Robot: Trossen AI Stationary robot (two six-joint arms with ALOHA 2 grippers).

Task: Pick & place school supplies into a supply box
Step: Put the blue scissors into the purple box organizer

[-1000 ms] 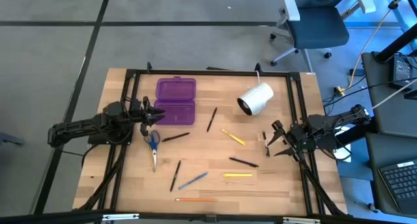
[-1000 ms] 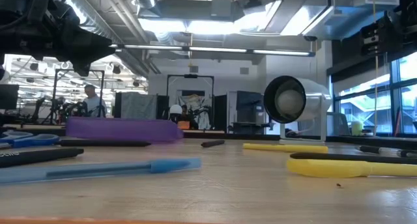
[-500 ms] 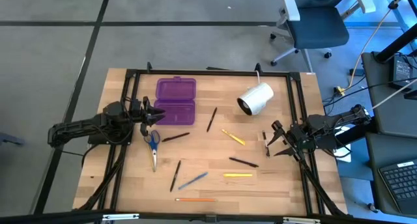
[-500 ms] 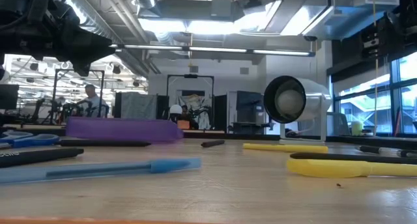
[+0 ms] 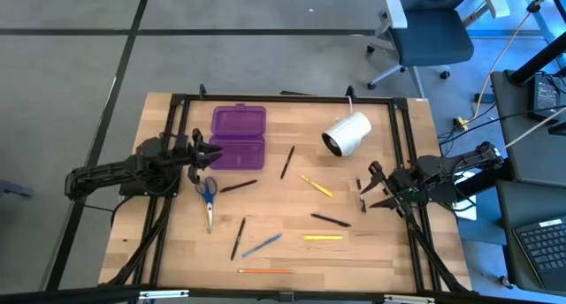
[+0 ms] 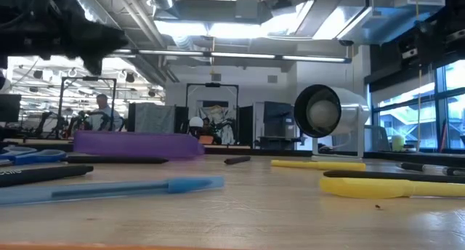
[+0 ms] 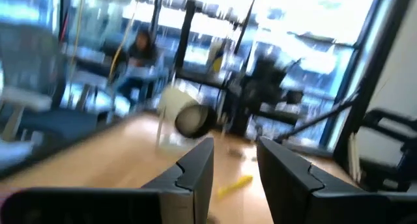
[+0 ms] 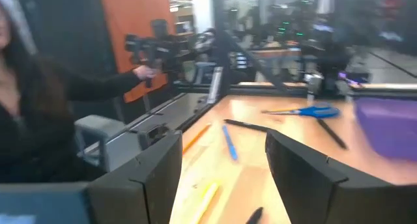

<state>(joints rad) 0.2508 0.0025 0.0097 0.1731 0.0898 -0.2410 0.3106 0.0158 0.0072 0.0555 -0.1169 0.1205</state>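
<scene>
Purple and translucent, the small rectangular plastic supply box (image 5: 239,136) lies open on the pale wooden table (image 5: 389,251), just ahead of the left gripper (image 5: 210,157), which hovers near the box's corner with its two dark fingers (image 7: 193,169) a narrow gap apart and nothing between them; the blue-handled scissors (image 5: 208,196) lie just beside that gripper, toward the table's front edge, with a black pen (image 5: 239,186) next to them; further from it, across the table's middle, rest another black pen (image 5: 287,161), a short yellow pencil (image 5: 317,186), a dark pen (image 5: 330,220), a yellow marker (image 5: 323,238), a blue ballpoint (image 5: 262,245), a black pencil (image 5: 238,238) and a thin orange pencil (image 5: 265,271); the right gripper (image 5: 373,191) hangs at the table's opposite side with its fingers (image 8: 146,172) spread wide and empty, a black-and-silver pen nearest to it; a white cylindrical roll (image 5: 346,134) lies on its side beyond that gripper, near the far edge; in the right wrist view a person in a dark sleeve (image 8: 39,100) sits beyond the table.
</scene>
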